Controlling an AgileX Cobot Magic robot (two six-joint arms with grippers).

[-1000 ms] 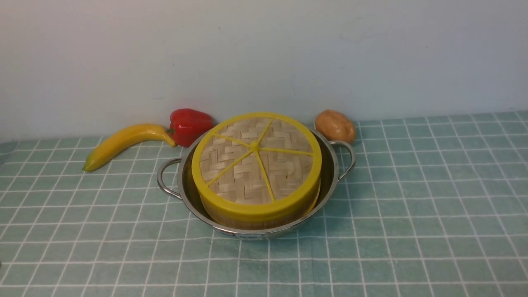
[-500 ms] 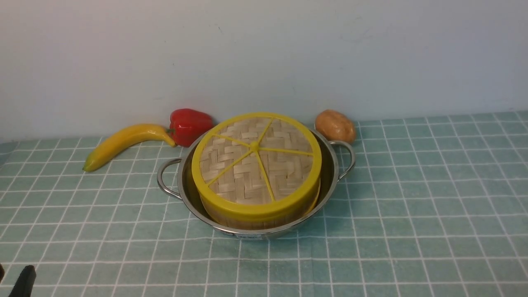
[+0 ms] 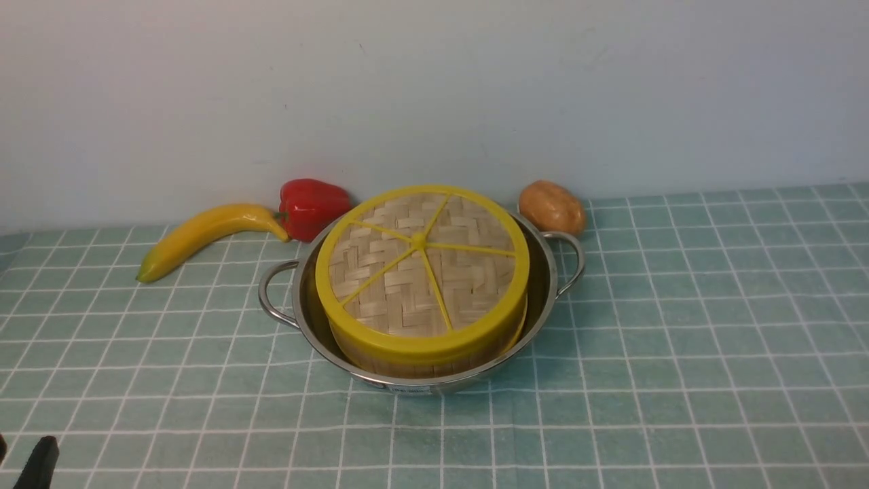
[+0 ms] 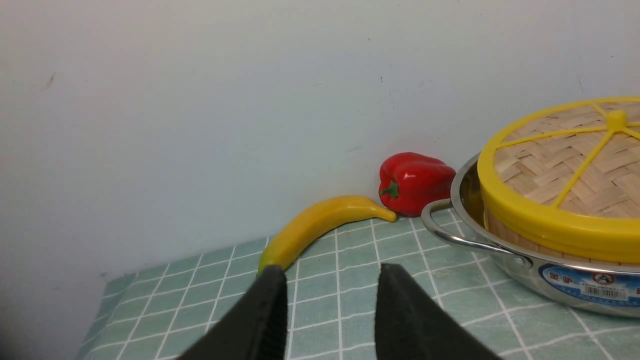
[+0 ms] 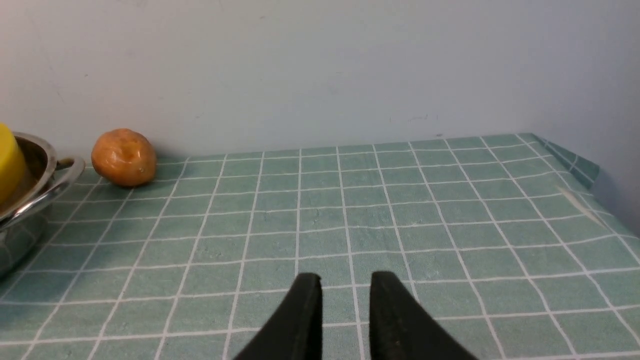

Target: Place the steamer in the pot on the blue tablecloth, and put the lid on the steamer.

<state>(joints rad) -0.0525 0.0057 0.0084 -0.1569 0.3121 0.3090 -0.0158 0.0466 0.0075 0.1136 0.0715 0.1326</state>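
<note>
The steel pot stands on the blue tablecloth with the bamboo steamer inside it. The woven lid with yellow rim and spokes lies flat on the steamer, hiding its inside. My left gripper hovers low over the cloth to the left of the pot, open, with nothing between its fingers; one black finger shows at the front view's bottom left corner. My right gripper is over bare cloth to the right of the pot, open and holding nothing.
A yellow banana, a red pepper and a brown potato lie behind the pot along the pale wall. The cloth's right edge folds down near the wall corner.
A black finger of my left gripper has come into the front view's bottom left corner. The pot, steamer and lid have not moved.
</note>
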